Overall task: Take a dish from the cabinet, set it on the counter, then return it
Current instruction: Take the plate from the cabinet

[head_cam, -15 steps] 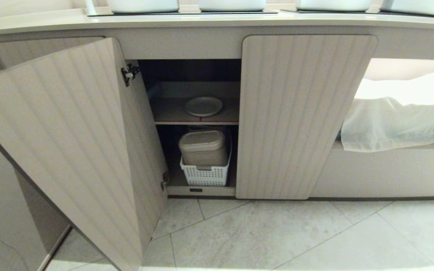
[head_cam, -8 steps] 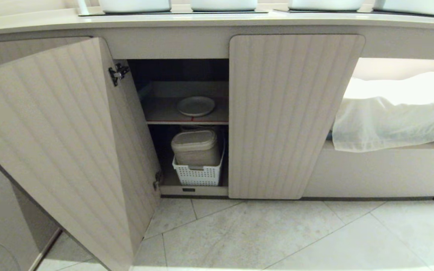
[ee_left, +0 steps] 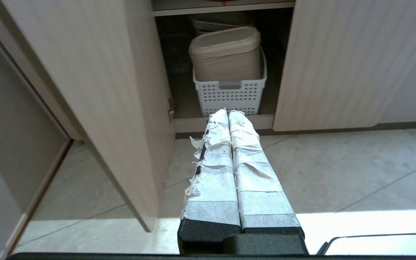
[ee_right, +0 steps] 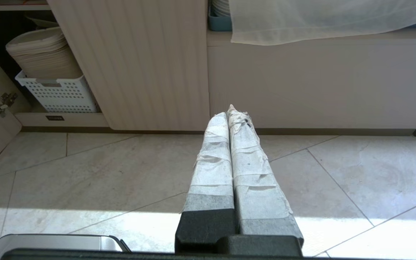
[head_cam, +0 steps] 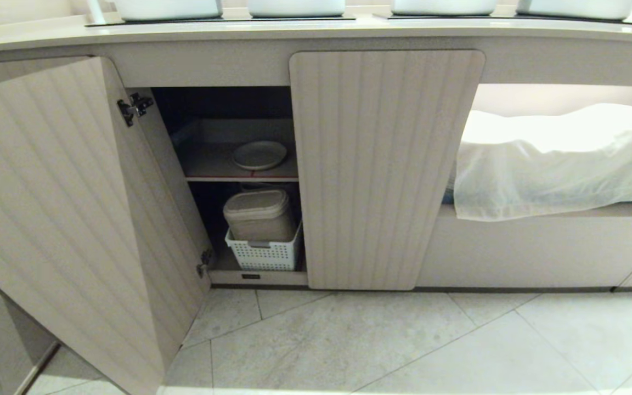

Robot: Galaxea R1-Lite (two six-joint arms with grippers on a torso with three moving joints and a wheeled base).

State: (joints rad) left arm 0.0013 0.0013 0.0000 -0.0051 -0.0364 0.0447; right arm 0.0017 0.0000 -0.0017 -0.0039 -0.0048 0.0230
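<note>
Resting flat on the red-edged upper shelf (head_cam: 242,178) of the cabinet (head_cam: 384,164), the dish (head_cam: 259,154) is a plain off-white round plate with a low rim. Both arms reach level and low over the floor tiles (ee_right: 121,173). The left gripper (ee_left: 228,112) and right gripper (ee_right: 228,111) have taped fingers pressed together, holding nothing. The dish lies well apart, toward twelve o'clock of the left gripper, above the white basket (ee_left: 229,95).
</note>
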